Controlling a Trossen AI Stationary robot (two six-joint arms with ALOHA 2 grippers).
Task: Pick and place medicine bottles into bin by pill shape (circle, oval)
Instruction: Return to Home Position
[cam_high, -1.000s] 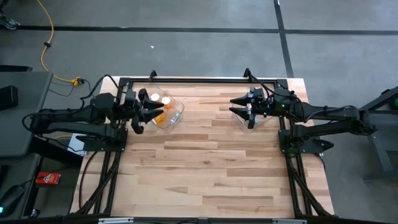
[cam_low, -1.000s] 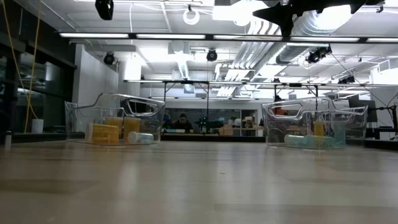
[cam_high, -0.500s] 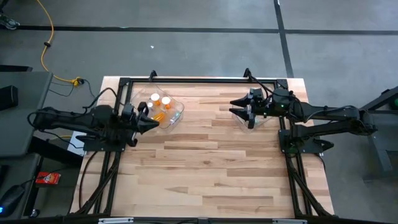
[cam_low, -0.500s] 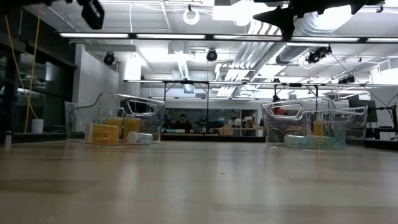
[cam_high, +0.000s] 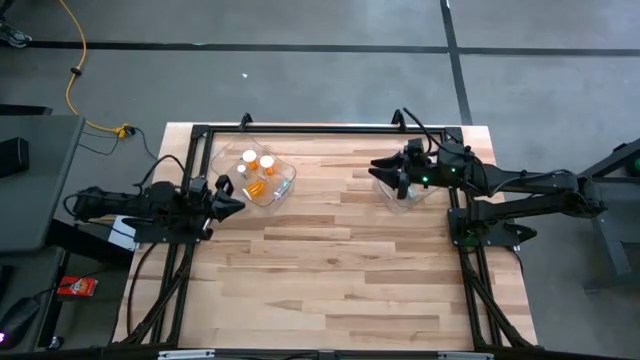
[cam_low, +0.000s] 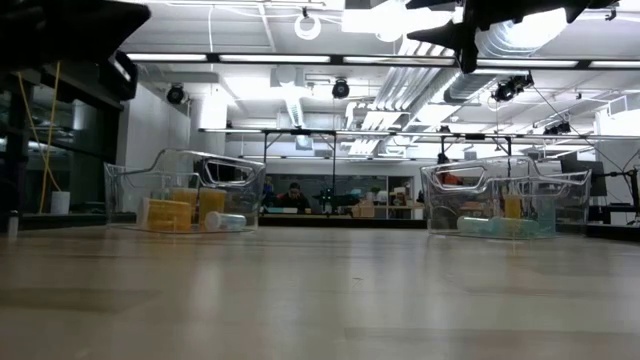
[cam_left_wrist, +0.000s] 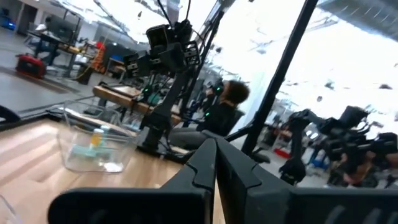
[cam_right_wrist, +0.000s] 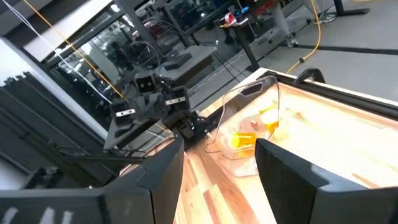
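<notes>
Zero loose pieces on the tabletop (cam_high: 330, 260) in any view; every one of the medicine bottles (cam_high: 256, 186) I can see sits in a bin. Orange ones and two pale ones lie in the left transparent bin (cam_low: 125, 190). The pale teal bottles (cam_low: 490, 226) and one orange one lie in the right transparent bin (cam_low: 570, 200). Pill shapes not legible, so the sort cannot be verified. Judgement: placing looks complete, only parking both arms remains. My left gripper (cam_high: 240, 203): jaws pressed together, nothing between them, touching nothing; the left bin sits just ahead of the tips, apart from them. My right gripper (cam_high: 378, 172): jaws part open, empty; it hangs high over the right bin, no contact.
</notes>
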